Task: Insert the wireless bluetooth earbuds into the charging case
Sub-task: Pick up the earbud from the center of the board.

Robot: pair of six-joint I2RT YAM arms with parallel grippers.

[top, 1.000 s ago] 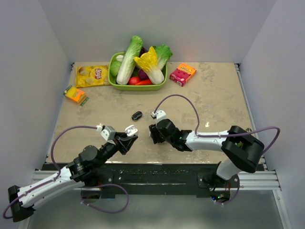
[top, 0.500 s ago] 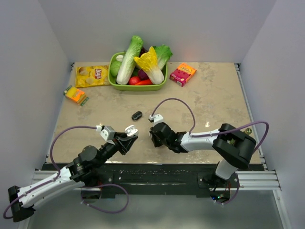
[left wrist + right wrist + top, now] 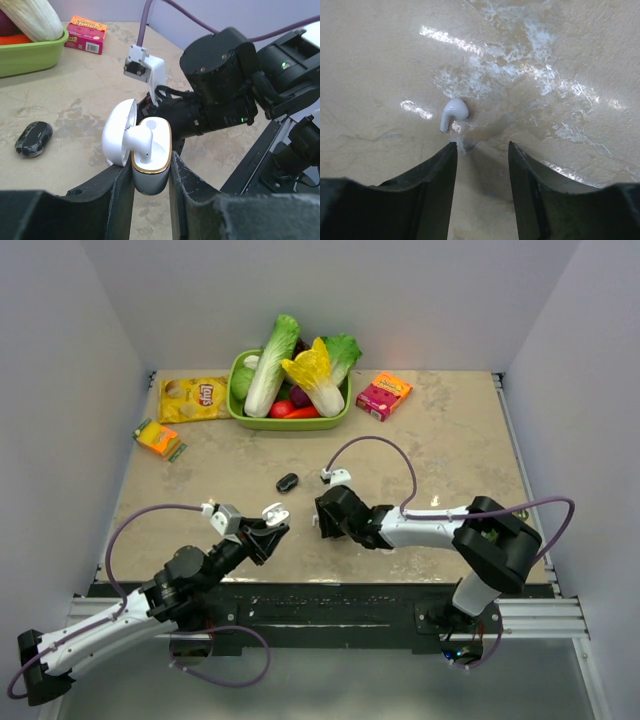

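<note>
Gotta nudge the wide-open right claw (image 3: 482, 149) toward 11 o'clock over the loose earbud (image 3: 451, 113) on the bench (image 3: 570, 55), pinch softly, with charging case (image 3: 150, 162) clamped in left claw (image 3: 150, 176) at 9 o'clock.

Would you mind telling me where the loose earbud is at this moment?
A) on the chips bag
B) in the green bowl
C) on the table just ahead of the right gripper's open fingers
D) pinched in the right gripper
C: the right wrist view shows the white earbud lying on the table just beyond the open right gripper, not gripped; the left gripper holds the charging case.
</note>
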